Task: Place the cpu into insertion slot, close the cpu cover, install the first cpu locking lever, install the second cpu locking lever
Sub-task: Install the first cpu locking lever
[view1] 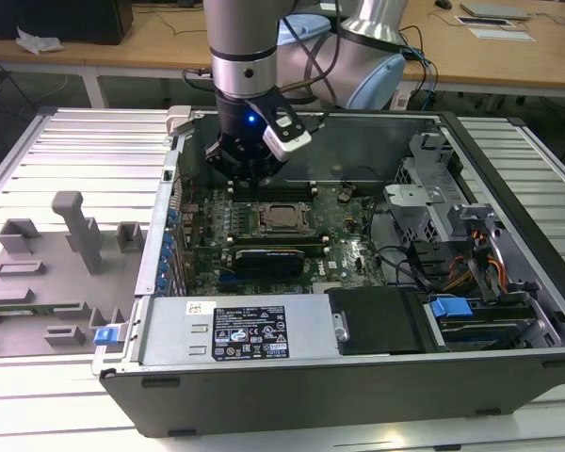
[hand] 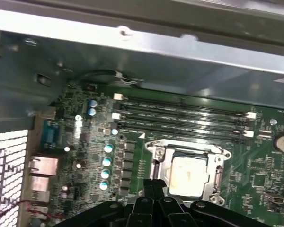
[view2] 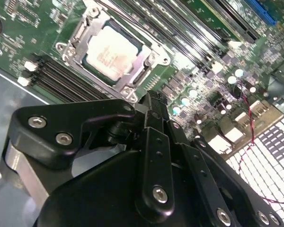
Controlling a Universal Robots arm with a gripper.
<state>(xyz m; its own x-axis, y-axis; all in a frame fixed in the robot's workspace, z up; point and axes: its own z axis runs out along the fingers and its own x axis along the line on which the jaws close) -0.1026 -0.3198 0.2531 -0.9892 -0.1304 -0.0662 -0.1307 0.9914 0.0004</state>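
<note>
The cpu (view1: 281, 218) (view2: 111, 52) (hand: 189, 177) lies flat in the insertion slot on the green motherboard, its pale metal top showing. The slot itself is hidden under the chip. The cpu cover (view2: 149, 57) (hand: 157, 156) lies down around the chip as a silver metal frame. My gripper (view1: 249, 186) (view2: 150, 98) (hand: 154, 183) hangs just above the board, beside the socket towards the exterior view's left. Its fingers are shut together with nothing between them. I cannot tell how the locking levers stand.
Long black memory slots (hand: 180, 118) (view2: 61, 78) run beside the socket. The open computer case has a rear metal wall (hand: 146, 56), a power supply (view1: 235, 330) at the front, and a drive cage with cables (view1: 452, 245) on the exterior view's right. A grey fixture (view1: 71, 235) stands outside the case.
</note>
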